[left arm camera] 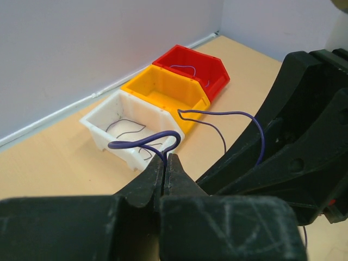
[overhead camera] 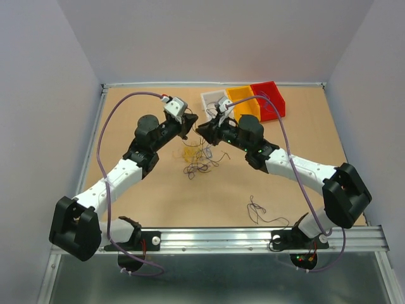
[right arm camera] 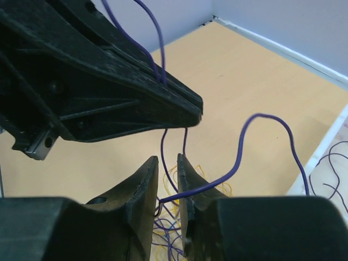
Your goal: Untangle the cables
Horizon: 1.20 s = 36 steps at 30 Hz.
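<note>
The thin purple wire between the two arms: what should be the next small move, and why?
Probably lift the thin purple wire upward with the left fingers, which are shut on it. The right fingers stand apart around it, so it could slide free of the clump of yellow and purple wires below.

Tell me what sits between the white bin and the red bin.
A yellow bin stands between the white bin and the red bin, all in one row; the left wrist view shows it clearly.
</note>
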Each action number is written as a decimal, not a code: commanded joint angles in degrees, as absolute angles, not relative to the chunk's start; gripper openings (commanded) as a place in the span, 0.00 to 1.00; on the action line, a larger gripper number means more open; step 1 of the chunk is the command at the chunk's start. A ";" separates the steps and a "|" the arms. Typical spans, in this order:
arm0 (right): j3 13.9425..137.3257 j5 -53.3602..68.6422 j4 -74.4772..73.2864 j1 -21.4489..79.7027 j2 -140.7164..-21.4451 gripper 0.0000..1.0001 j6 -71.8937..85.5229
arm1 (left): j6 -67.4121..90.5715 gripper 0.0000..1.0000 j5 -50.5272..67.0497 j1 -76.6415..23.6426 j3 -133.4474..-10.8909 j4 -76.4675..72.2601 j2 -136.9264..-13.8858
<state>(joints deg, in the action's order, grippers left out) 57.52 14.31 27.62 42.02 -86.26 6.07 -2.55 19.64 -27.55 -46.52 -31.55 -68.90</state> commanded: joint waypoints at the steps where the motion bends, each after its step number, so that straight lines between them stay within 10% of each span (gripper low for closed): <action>1: 55.46 18.19 34.01 41.92 -84.11 0.27 4.57 | -2.99 0.00 22.06 -28.21 -49.83 -31.38 -69.87; 6: 55.37 17.76 34.72 41.84 -84.37 0.23 4.66 | -2.81 0.00 22.50 -28.30 -50.36 -30.59 -70.31; 16: 55.37 12.92 35.33 41.57 -85.34 0.57 5.01 | -2.46 0.00 23.73 -28.39 -51.94 -27.86 -70.66; 36: 57.04 15.12 35.95 41.31 -88.94 0.50 4.92 | -0.62 0.00 30.85 -28.30 -55.46 -23.03 -72.25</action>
